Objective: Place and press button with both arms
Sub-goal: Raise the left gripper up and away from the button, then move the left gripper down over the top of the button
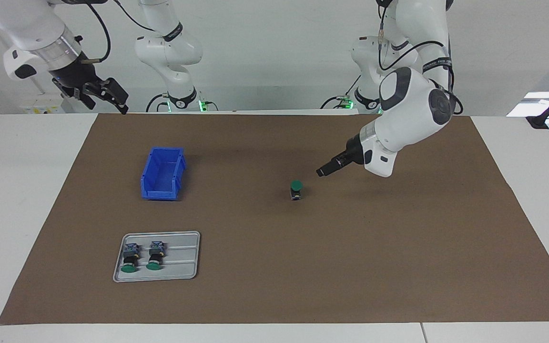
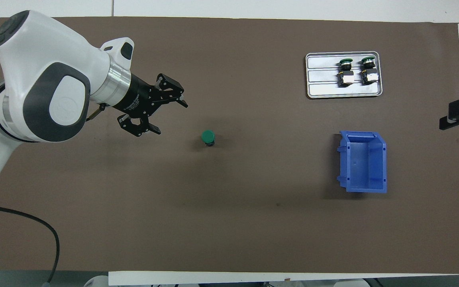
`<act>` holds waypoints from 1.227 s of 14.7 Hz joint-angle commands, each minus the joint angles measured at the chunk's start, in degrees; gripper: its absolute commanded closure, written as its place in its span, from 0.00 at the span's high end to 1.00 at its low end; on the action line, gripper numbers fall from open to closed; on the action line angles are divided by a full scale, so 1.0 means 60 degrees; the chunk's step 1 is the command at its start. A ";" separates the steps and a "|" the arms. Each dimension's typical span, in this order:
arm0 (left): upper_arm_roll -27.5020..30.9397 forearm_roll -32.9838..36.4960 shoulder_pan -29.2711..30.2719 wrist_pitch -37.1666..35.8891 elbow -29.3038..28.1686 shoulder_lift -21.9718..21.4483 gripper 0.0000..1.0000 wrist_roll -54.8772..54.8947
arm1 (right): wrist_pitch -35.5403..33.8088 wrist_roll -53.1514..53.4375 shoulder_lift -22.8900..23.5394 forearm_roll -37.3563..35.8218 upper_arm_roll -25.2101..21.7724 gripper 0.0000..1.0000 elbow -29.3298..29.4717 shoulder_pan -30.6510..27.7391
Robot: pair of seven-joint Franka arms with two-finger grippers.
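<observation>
button (image 1: 296,187) upright on mat | bin (image 1: 162,173), tray (image 1: 157,256) well apart | left tool (image 2: 170,118) agape, empty

I work from two fixed cameras. The facing one sits high across the table and looks back at both arm bases, taking in the whole brown paper mat (image 1: 274,286) from well back. The overhead one hangs above the robots' end and looks steeply down and forward, closer in, so the mat (image 2: 229,223) nearly fills it. Both share the blue plastic bin (image 1: 162,174) (image 2: 363,161) and the grey metal tray (image 1: 179,271) (image 2: 343,91), turned half a turn between them.
</observation>
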 commanded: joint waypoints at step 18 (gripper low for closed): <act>0.0105 0.4472 -0.2951 -0.0602 0.1414 0.1738 0.02 -0.1191 | 0.0387 -0.2550 -0.0425 -0.1339 0.0105 0.99 -0.0812 0.0569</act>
